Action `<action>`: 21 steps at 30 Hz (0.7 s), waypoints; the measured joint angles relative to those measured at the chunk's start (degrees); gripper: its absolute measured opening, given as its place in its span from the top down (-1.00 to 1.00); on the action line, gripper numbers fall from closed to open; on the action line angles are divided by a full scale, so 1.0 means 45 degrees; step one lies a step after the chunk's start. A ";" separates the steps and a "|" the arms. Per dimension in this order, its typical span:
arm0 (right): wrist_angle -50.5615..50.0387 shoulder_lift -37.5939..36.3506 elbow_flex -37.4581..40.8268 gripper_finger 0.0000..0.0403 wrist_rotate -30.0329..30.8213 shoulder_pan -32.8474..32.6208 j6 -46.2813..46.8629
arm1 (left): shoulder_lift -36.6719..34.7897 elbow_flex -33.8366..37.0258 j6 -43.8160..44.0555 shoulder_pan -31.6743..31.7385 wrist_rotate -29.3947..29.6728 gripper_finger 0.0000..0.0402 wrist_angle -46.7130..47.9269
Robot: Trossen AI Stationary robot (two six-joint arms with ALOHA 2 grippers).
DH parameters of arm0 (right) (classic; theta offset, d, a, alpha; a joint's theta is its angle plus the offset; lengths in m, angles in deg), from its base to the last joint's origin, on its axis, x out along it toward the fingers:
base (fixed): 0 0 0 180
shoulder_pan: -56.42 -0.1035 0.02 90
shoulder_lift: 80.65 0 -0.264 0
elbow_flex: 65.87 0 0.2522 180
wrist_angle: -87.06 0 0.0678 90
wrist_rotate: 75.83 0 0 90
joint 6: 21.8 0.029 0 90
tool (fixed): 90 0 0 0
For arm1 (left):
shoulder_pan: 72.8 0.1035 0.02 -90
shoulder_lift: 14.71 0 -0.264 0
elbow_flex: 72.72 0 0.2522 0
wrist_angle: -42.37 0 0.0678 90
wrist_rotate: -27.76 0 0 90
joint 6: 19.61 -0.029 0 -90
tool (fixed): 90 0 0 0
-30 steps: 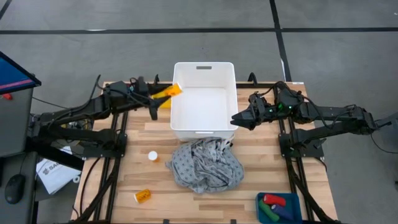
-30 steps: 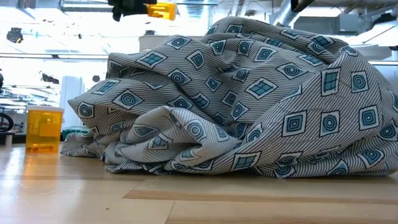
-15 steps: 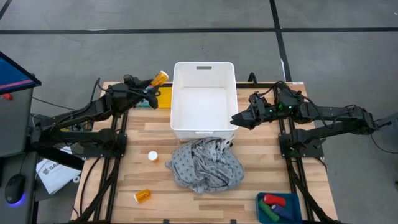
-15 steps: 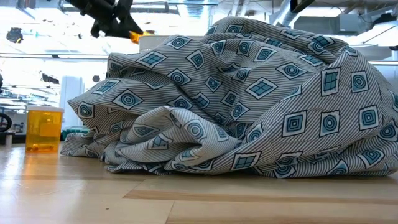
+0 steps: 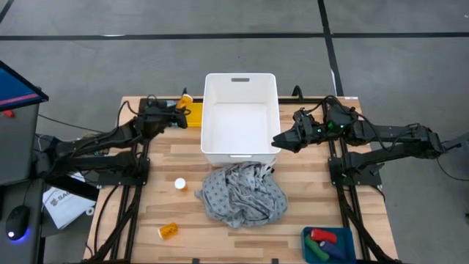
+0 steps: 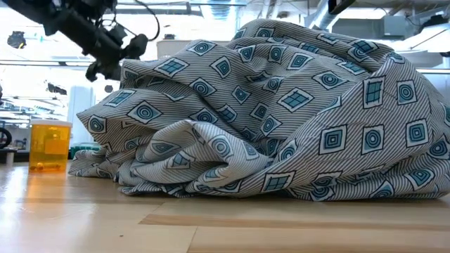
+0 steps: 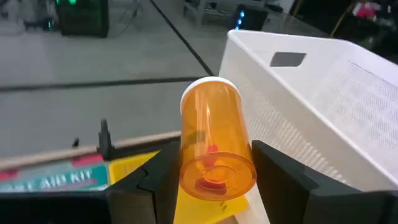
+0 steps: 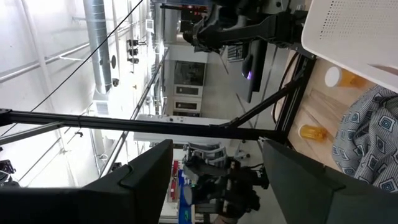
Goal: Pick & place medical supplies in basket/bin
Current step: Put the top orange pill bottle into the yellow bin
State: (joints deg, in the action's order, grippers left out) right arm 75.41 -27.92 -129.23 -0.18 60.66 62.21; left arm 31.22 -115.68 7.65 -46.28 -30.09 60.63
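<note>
A slatted wooden tabletop (image 5: 242, 235) stands on grey floor. Near its far left edge, the left gripper (image 7: 211, 186) clamps its fingers on a small translucent orange pill bottle (image 7: 213, 140) with a white cap, just beside the white plastic bin (image 5: 240, 117). The right gripper (image 5: 278, 141) waits at the bin's right wall, fingers apparently parted, empty. A grey patterned cloth (image 5: 242, 192) lies crumpled before the bin.

Two dark, near-black arms of slim jointed segments stand on black tubular frames at the table's left and right edges; thin black cables loop along the left arm; a small green light glows on the right arm's wrist; both grippers end in broad, flat matte-black fingers (image 7: 283, 177).
</note>
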 joint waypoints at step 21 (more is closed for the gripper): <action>0.0218 0.0005 0.0000 -0.22 0.0262 0.0376 -0.0491 | 0.4445 0.1706 0.1820 0.0936 -0.0440 0.15 -0.4392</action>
State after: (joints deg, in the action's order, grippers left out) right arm 76.39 -27.89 -129.23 1.00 62.36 60.00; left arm 51.23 -108.00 15.84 -42.07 -32.07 40.87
